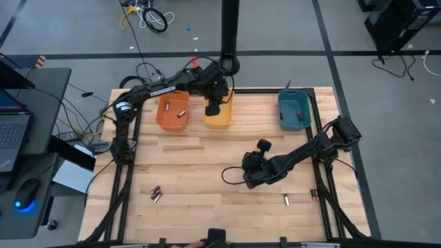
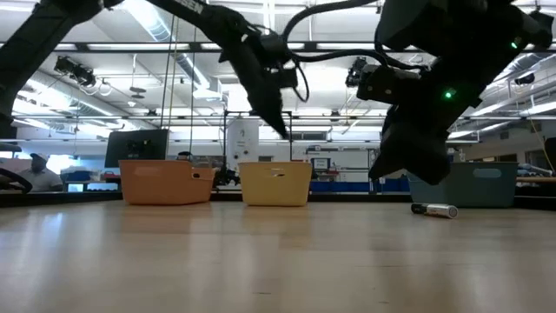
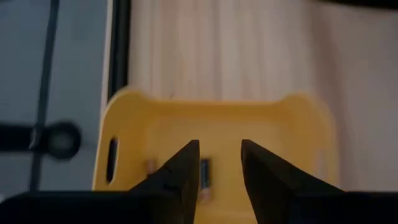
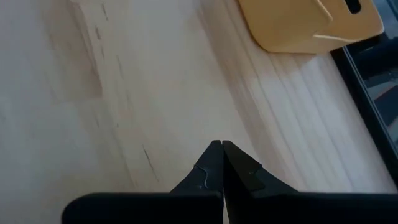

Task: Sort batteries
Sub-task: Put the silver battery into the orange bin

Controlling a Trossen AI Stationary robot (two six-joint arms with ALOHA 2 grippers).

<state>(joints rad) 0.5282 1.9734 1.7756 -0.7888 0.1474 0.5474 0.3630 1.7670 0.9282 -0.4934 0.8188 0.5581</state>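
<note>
My left gripper [image 3: 219, 144] hangs open above the yellow bin [image 1: 218, 110] at the table's far side, with nothing between its fingers. Below it, a small battery [image 3: 204, 177] lies on the yellow bin's floor and another battery [image 3: 151, 167] lies beside it. The orange bin [image 1: 172, 112] to the left holds a few batteries [image 1: 180, 114]. My right gripper [image 4: 221, 144] is shut over bare wood near the middle of the table [image 1: 207, 158]. Loose batteries lie on the table at the near left [image 1: 156, 194] and near right [image 1: 286, 200].
A teal bin [image 1: 295, 110] stands at the far right. Two more batteries lie by the right frame rail. In the low view a battery [image 2: 434, 209] lies in front of the teal bin [image 2: 486, 184]. Bare wood stretches between the bins and the near edge.
</note>
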